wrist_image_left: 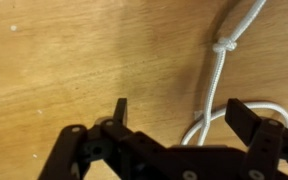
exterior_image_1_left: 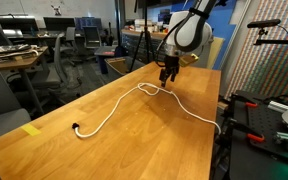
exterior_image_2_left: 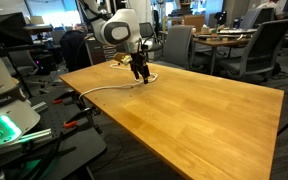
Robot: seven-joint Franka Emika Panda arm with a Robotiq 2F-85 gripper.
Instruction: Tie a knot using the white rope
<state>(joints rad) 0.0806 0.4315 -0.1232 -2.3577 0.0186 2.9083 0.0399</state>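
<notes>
The white rope (exterior_image_1_left: 124, 103) lies across the wooden table (exterior_image_1_left: 134, 140), running from a dark tip near the front left (exterior_image_1_left: 77, 127) up to a loop under the gripper and off the right edge. In the wrist view the white rope (wrist_image_left: 222, 60) shows a small knot (wrist_image_left: 224, 46) and a curved strand between the fingers. My gripper (exterior_image_1_left: 168, 74) hovers just above the loop, open, with nothing held; it also shows as the gripper (exterior_image_2_left: 140, 73) and in the wrist view as the gripper (wrist_image_left: 179, 112).
Office chairs (exterior_image_1_left: 72, 48) and desks stand behind the table. A rack with cables and tools (exterior_image_1_left: 259, 115) sits by the table's right edge. In an exterior view, equipment with a green light (exterior_image_2_left: 4, 125) stands near the table's corner.
</notes>
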